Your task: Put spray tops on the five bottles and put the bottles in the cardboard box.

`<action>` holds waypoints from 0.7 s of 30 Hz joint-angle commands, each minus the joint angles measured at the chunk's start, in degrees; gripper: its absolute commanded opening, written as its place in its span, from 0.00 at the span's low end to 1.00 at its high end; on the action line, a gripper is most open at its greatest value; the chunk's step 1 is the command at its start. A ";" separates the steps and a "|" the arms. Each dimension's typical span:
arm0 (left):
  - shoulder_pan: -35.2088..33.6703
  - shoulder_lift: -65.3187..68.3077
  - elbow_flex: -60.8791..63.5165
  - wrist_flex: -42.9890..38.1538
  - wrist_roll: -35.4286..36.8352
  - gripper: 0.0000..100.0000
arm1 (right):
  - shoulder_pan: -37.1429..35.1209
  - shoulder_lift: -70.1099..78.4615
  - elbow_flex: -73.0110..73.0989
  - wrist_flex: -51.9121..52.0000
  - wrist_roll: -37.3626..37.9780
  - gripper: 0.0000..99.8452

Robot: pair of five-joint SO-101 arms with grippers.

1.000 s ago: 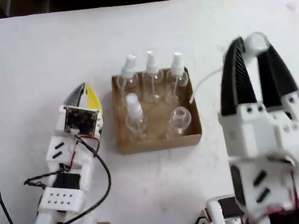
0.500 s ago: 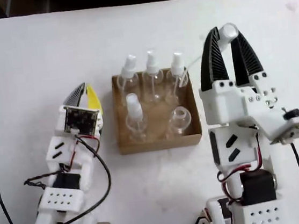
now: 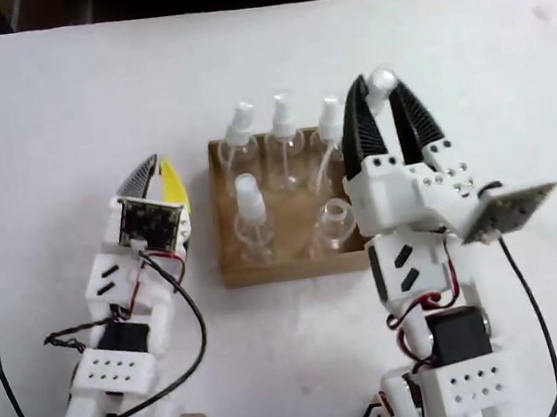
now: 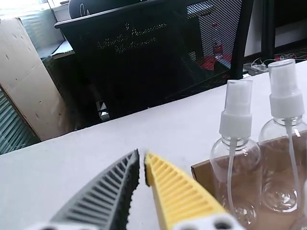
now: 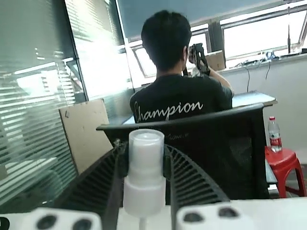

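Note:
A shallow cardboard box (image 3: 227, 265) holds several clear bottles. The back row (image 3: 283, 138) and the front left bottle (image 3: 250, 212) carry white spray tops; the front right bottle (image 3: 334, 220) has a bare neck. My right gripper (image 3: 382, 91) hovers over the box's right side, shut on a white spray top (image 3: 381, 80) held upright (image 5: 144, 165) between black fingers. My left gripper (image 3: 157, 174) rests left of the box, its grey and yellow fingers (image 4: 165, 187) shut on nothing. Two capped bottles (image 4: 236, 153) stand beside it in the box (image 4: 204, 171).
The white table (image 3: 65, 102) stretches open behind and to both sides of the box. Cables (image 3: 181, 320) trail along the left arm. Dark chairs (image 4: 144, 52) and a cardboard panel (image 5: 81, 129) stand beyond the table's far edge.
My right arm has swung left and lower with the spray top, from right of the box to over its right edge. The left arm has stayed still.

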 commanded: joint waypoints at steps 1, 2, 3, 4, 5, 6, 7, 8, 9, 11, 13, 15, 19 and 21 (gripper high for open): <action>-0.40 -0.31 -0.88 -1.41 0.18 0.02 | 1.27 -0.66 0.18 -1.27 0.09 0.02; -0.40 -0.22 -0.88 -1.41 0.18 0.02 | 1.98 -1.36 0.18 -1.27 0.09 0.02; -0.40 -0.13 -0.88 -1.41 0.18 0.02 | 2.42 -2.51 0.18 -1.27 0.09 0.02; -0.40 -0.04 -0.88 -1.49 0.18 0.02 | 2.77 -3.91 0.18 -1.27 0.09 0.02; -0.40 -0.04 -0.88 -1.49 0.18 0.02 | 3.12 -5.76 0.18 -1.27 0.18 0.02; -0.40 0.04 -0.88 -1.49 0.18 0.02 | 3.38 -7.96 0.35 -1.01 0.18 0.02; -0.40 0.04 -0.88 -1.49 0.18 0.02 | 3.82 -10.07 0.44 0.04 0.18 0.01; -0.40 0.04 -0.88 -1.49 0.18 0.02 | 4.09 -11.82 0.44 2.07 0.18 0.01; -0.40 0.04 -0.88 -1.49 0.18 0.02 | 4.18 -13.58 0.44 4.53 0.18 0.01; -0.40 -0.04 -0.88 -1.49 0.18 0.02 | 4.00 -15.96 0.44 9.89 0.18 0.01; -0.31 -0.04 -0.88 -1.49 0.18 0.02 | 4.09 -16.48 0.53 12.00 0.18 0.01; -0.31 -0.13 -0.88 -1.49 0.18 0.02 | 4.26 -16.04 0.62 12.09 0.18 0.01; -0.31 -0.13 -0.88 -1.32 0.18 0.02 | 4.00 -13.49 1.76 11.12 0.18 0.01; -0.31 -0.13 -0.88 -1.23 0.18 0.02 | 4.26 -11.65 2.99 8.66 0.18 0.01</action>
